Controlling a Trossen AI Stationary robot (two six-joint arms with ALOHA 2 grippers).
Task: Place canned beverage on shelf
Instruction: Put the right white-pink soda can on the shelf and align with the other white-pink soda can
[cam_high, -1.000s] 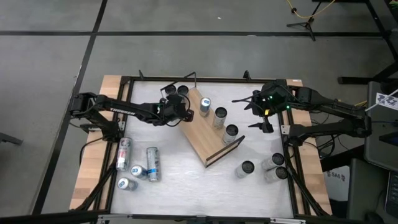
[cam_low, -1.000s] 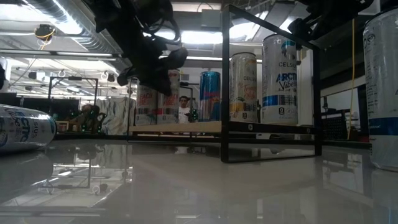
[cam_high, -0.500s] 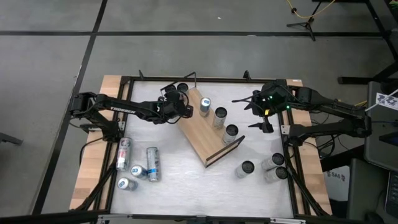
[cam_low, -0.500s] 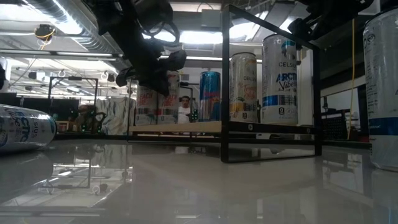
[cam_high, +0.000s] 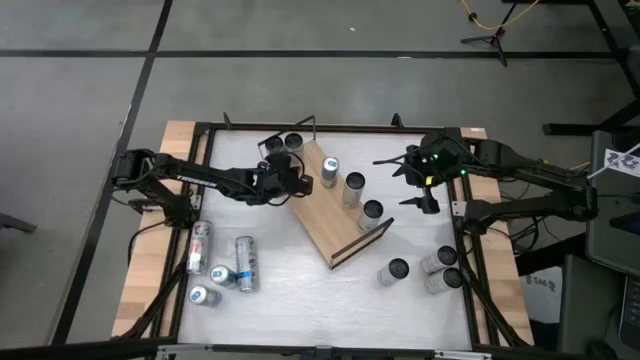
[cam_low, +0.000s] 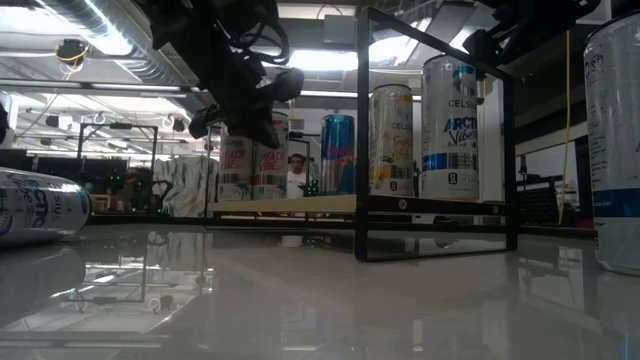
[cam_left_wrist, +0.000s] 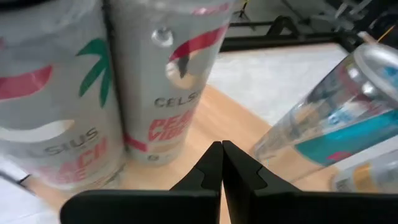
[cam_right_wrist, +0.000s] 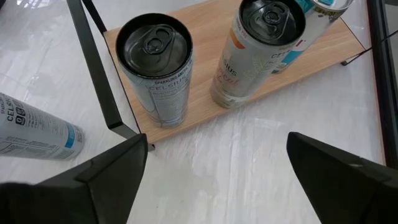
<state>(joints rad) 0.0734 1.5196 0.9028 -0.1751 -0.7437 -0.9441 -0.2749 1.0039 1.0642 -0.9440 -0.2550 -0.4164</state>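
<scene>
The shelf (cam_high: 335, 228), a light wooden board with black wire end rails, lies slantwise at the table's middle. Three cans (cam_high: 354, 188) stand in a row on it. Two grey Celsius cans (cam_left_wrist: 168, 81) stand at its far-left end, on their bases on the wood (cam_left_wrist: 208, 121). My left gripper (cam_high: 302, 183) is shut and hangs just in front of these two cans, its tips (cam_left_wrist: 221, 152) above the board and apart from them. My right gripper (cam_high: 415, 188) stands open above the table at the shelf's right side, with nothing between its fingers (cam_right_wrist: 106, 174).
Several cans lie on their sides at the near left (cam_high: 246, 263). Three more stand at the near right (cam_high: 397, 270). A black metal frame (cam_high: 205, 130) borders the table. Bare tabletop lies near the front, between the two groups.
My left gripper has rolled a little at the wrist in front of the two far-left cans and stays shut. The cans and the shelf stand as before.
</scene>
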